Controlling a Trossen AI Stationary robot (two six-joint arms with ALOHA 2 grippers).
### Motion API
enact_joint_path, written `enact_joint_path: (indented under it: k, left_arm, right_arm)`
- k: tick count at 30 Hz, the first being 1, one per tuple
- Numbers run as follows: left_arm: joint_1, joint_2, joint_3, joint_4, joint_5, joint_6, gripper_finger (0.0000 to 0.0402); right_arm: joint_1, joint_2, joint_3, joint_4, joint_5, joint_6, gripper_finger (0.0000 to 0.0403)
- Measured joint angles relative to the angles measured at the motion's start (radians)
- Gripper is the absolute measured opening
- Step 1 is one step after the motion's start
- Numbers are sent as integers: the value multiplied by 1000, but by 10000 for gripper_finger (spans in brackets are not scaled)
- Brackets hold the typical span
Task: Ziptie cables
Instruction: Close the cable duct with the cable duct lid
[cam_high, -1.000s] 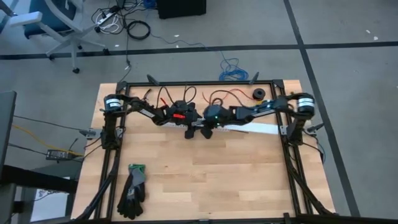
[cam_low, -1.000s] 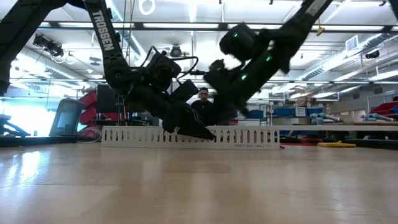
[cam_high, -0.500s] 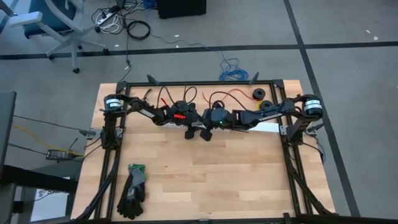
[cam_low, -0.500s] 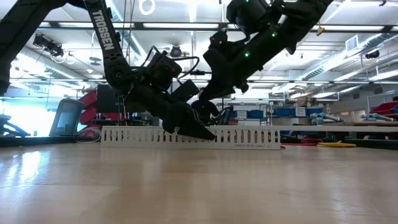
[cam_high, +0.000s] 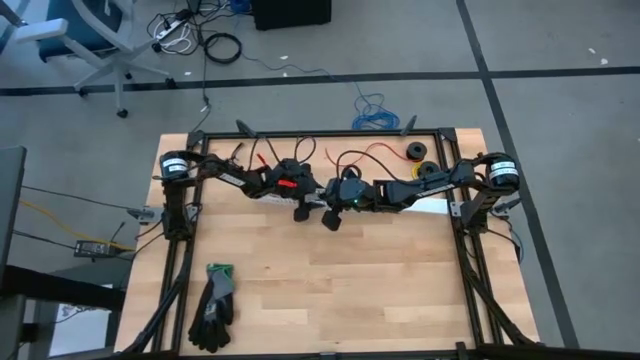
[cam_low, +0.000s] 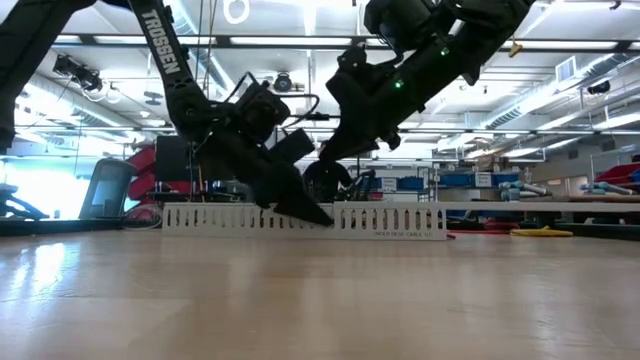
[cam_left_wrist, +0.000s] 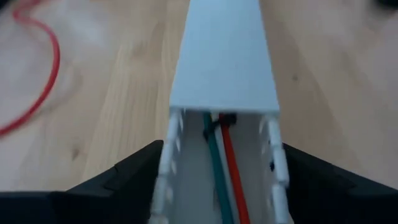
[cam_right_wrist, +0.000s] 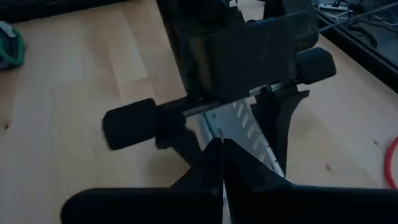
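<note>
A long white slotted channel (cam_high: 420, 205) lies along the far part of the table. The cables (cam_left_wrist: 221, 168), green, white and red wires bound by a small black tie (cam_left_wrist: 227, 118), lie inside it; a white cover (cam_left_wrist: 224, 56) closes the stretch beyond. My left gripper (cam_left_wrist: 221, 149) is open and slants down over the uncovered stretch, one finger outside each wall. My right gripper (cam_right_wrist: 222, 163) is shut on nothing. It hangs above the channel, facing the left gripper (cam_right_wrist: 239, 93), and shows raised in the low view (cam_low: 322, 165). My left gripper has its fingertips (cam_left_wrist: 155, 152) close beside the channel's slotted walls (cam_left_wrist: 171, 146), one on each side, slanting down along the channel. I cannot tell whether they touch the walls. The channel lies flat on the table.
A loose red wire (cam_high: 375, 152) loops at the far edge, with two black rolls (cam_high: 413, 152) near the far right corner. A pair of dark gloves (cam_high: 213, 305) lies near the left front. The black frame (cam_high: 320, 133) rims the table; bare wood fills the near half.
My right gripper has risen from the channel and rolled a little, staying shut. The channel has kept its place.
</note>
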Motion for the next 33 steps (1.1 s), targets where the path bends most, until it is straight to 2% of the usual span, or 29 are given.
enact_joint_path:
  k: [9,19,27,30,33]
  left_arm:
    - [46,-1,1,-94,70,-8,296]
    - [68,-7,1,-119,83,-10,296]
    - [70,-8,2,-131,88,-3,289]
    - [62,-8,1,-124,88,3,271]
    - [59,-8,0,-113,86,4,248]
  right_arm:
    - [-6,0,0,-74,0,32,0]
    - [-8,0,0,-134,1,64,0]
    - [-31,1,0,-286,75,216,0]
    - [-82,45,3,-264,-36,245,0]
    - [-140,136,9,-94,-170,241,0]
